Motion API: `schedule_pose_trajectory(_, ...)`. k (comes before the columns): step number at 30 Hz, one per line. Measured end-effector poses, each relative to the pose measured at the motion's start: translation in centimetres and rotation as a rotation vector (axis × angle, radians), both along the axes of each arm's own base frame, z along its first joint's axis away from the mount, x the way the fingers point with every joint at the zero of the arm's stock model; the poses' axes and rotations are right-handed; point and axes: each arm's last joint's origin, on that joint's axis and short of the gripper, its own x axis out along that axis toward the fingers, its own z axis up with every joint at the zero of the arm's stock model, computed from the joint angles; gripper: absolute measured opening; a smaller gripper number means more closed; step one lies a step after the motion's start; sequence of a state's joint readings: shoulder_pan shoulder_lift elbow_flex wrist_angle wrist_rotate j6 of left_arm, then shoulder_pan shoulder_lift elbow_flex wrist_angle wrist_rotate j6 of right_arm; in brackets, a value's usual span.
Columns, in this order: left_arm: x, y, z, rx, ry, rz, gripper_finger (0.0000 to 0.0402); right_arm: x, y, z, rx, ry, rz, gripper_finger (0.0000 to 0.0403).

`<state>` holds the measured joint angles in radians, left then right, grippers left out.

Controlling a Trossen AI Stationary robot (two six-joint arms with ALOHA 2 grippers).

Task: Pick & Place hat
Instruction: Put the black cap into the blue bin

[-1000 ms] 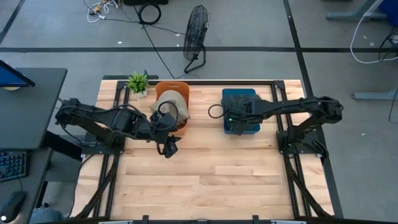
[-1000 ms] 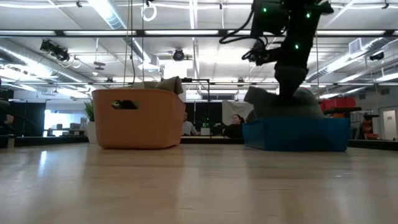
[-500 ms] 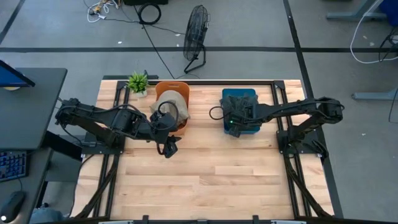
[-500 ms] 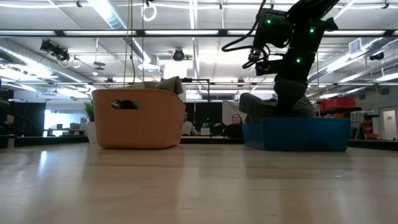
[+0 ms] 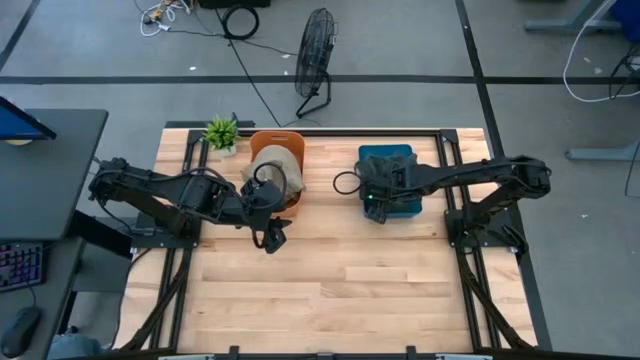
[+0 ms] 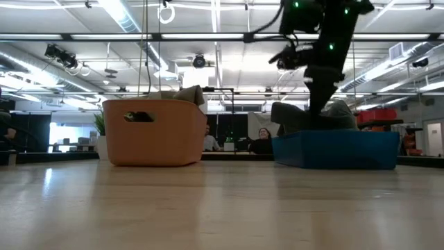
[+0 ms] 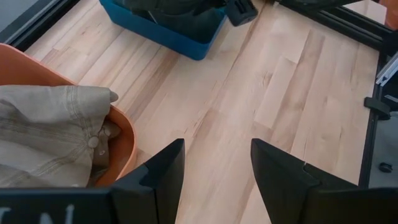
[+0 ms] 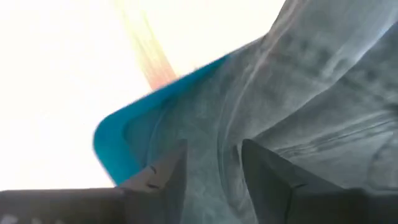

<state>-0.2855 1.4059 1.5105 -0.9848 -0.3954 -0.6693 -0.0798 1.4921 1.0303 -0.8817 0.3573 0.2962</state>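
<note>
Taking the blue bin as landmark, the right end effector hangs over the dark hat heaped inside it, fingers apart with cloth between them but not clamped; since a second ago it dipped low into the bin and has risen again, and the bin's near end has shifted slightly on the worktop, so the grab likely has not taken hold. The left end effector waits well to the bin's side, by the orange basket holding a tan hat, fingers apart and empty
</note>
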Motion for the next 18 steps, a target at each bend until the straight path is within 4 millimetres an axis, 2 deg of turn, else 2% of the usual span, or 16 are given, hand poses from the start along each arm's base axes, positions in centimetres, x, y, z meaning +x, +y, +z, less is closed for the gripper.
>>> schedule_pose_trajectory(6,0.0,0.0,0.0,0.000,0.000,0.000,0.0188,0.8,0.3,3.6,0.013,-0.026,0.010,0.0174)
schedule_pose_trajectory(10,0.0,0.0,0.0,0.000,-0.001,0.000,0.0188,1.9,0.2,6.1,-0.021,-0.122,0.056,0.0166)
schedule_pose_trajectory(14,0.0,0.0,0.0,0.000,-0.001,0.000,0.0188,3.2,-0.8,7.4,-0.096,-0.237,0.121,0.0114)
schedule_pose_trajectory(18,0.0,0.0,0.0,-0.001,-0.001,0.001,0.0188,3.9,-2.5,7.0,-0.092,-0.315,0.156,0.0023)
